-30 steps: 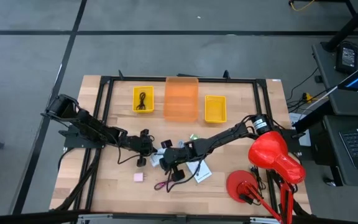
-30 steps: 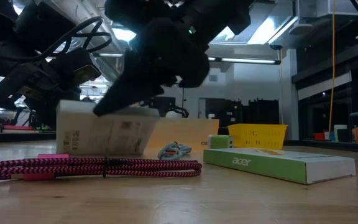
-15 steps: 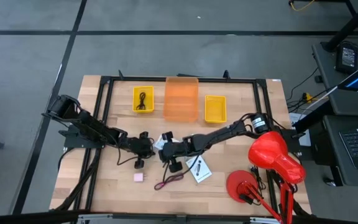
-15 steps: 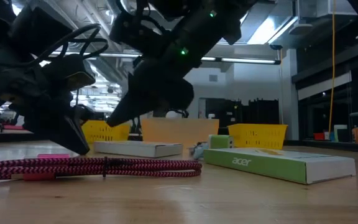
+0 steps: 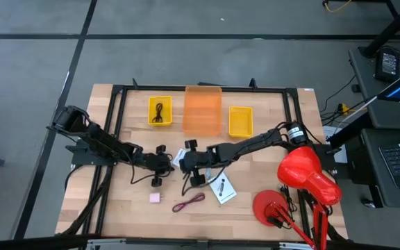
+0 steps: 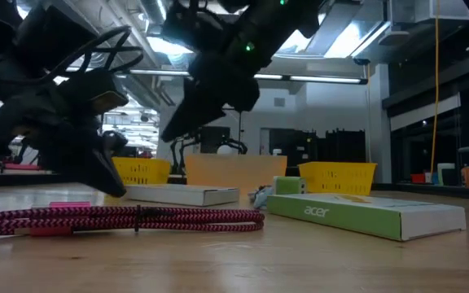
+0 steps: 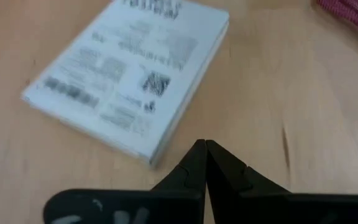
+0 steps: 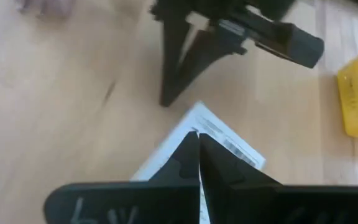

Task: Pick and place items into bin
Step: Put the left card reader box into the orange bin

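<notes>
You have two flat white cards to deal with. One card lies near the middle of the table, between the two grippers; the other card lies nearer the front edge, toward the right. Both look like thin, stiff packets with a smooth printed face, so expect them to be light and slippery. A pinch from straight above will probably slide off; take one by a long edge or a corner, where the low view shows a little thickness to bite on.

The left gripper sits low just left of the middle card, its fingers pressed together in its wrist view with nothing between them. The right gripper hangs just right of the same card, its fingers also together and empty.

The maroon cord lies near the front edge, a braided, limp loop; it will sag and trail, so grab it mid-length where strands bunch. The pink square rests left of it, small and flat. A little green cube shows just behind the right arm, partly hidden.

Along the back edge stand a yellow bin holding a black cord, an orange bin and a second yellow bin, all rigid plastic with upright walls. The table is pale wood planking, smooth enough for cards to skate.
</notes>
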